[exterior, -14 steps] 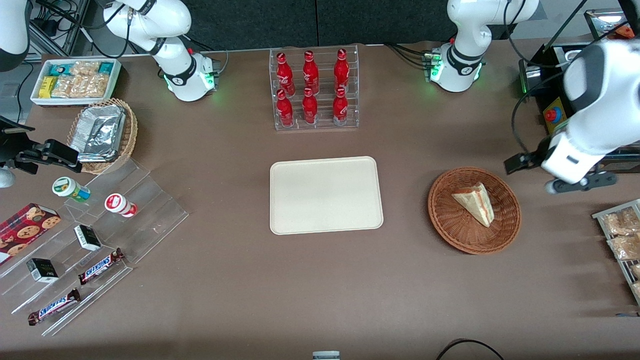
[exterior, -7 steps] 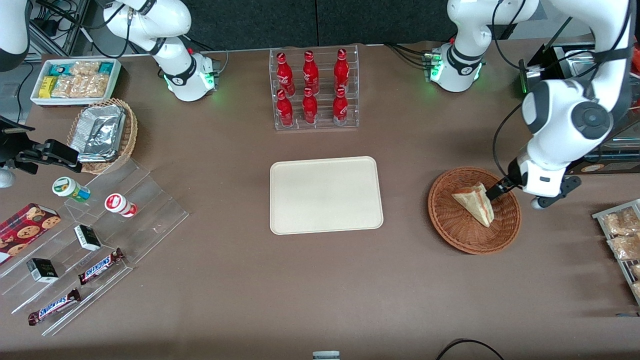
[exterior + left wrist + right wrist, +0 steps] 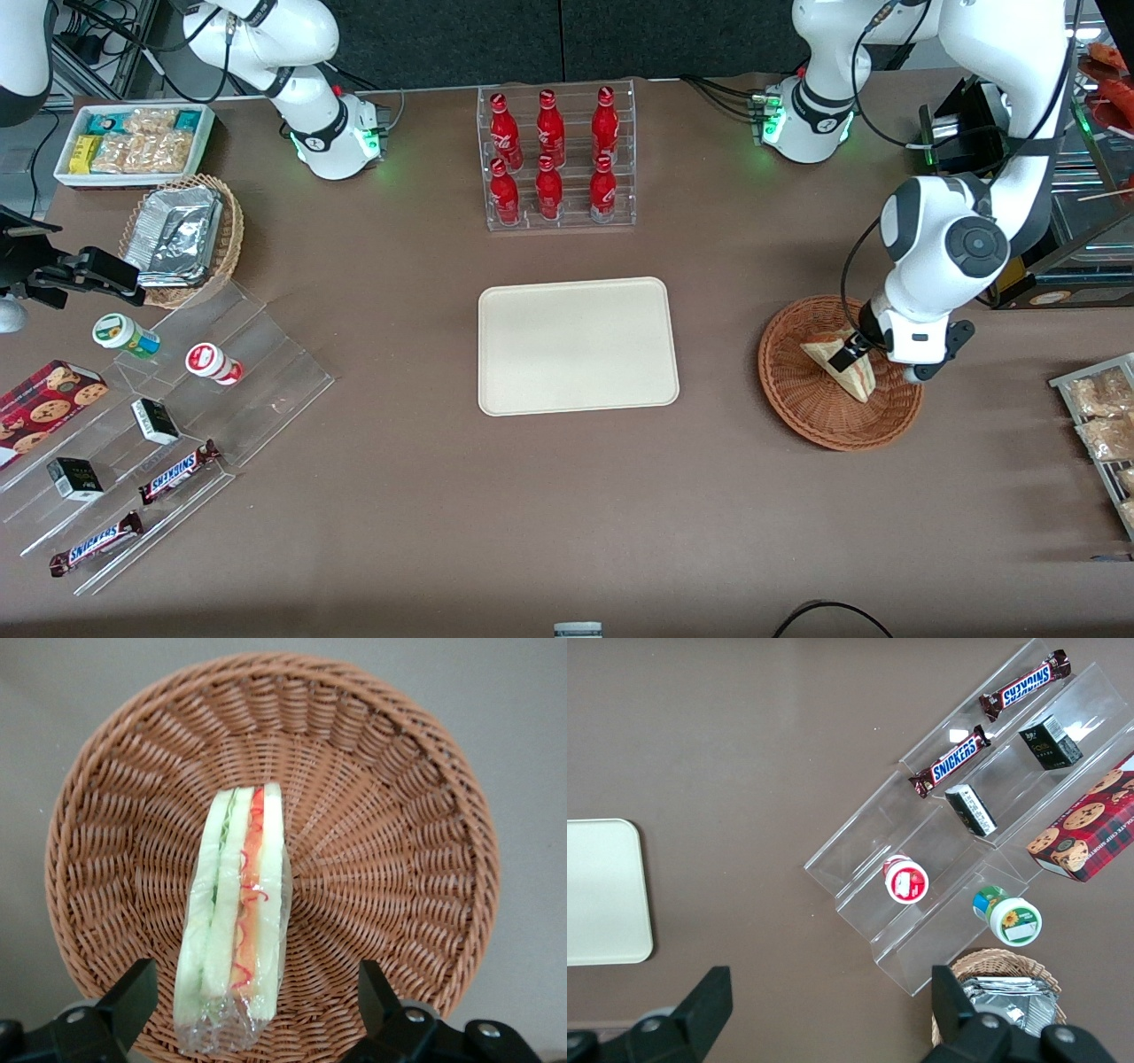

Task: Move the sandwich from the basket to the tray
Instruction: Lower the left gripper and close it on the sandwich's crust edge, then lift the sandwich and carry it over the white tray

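- One cookie box [image 3: 44,405] sits at the parked arm's end of the table, cut off by the picture's edge.
- Two Snickers bars [image 3: 180,470], two small dark boxes [image 3: 155,420] and two round-lidded cups [image 3: 213,363] lie on clear acrylic steps [image 3: 257,390].
- One lighter wicker basket with foil [image 3: 182,237] stands beside one white bin of snack packets [image 3: 133,142].
- Six red bottles [image 3: 549,159] stand in a clear rack, three nearer and three farther.
- One tray [image 3: 576,346] lies at the table's middle.
- One basket [image 3: 811,403] holds one sandwich [image 3: 235,912], wrapped in clear film and resting on edge.
- The gripper [image 3: 252,1005] hangs just above the sandwich, its fingers [image 3: 133,992] spread wide on either side, not touching it; their tips are in view.
- Bagged snacks [image 3: 1099,416] at the working arm's end are partly out of frame.
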You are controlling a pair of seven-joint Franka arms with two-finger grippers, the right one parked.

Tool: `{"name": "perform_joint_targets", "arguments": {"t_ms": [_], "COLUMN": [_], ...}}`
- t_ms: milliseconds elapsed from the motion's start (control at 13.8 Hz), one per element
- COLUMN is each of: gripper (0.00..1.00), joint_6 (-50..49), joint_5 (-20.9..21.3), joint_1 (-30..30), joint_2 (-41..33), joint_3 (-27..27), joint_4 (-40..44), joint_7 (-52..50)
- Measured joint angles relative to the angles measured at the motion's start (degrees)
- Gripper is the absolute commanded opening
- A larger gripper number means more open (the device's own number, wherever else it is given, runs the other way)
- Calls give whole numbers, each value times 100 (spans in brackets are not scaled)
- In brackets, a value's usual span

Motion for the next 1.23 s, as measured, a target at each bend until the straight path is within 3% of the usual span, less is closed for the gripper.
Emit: {"name": "perform_joint_targets", "arguments": {"t_ms": [145,218,290,508,581,1016,1234], "gripper": [99,89,73,4,0,0,0], "joint_6": [1,16,68,150,150,35,-803], "joint_5": [0,1,1,3,5,15,15], "joint_1": [-4,-12,-21,-27,-27,-64,-337], "joint_2": [84,134,190,317,329,333,332], "joint_3": [0,0,0,-1,-1,-11,-24], "joint_4": [-31,-65,-101,-155,-156,-100,463], "joint_7": [-1,-1,-1,-1,-1,29,28]}}
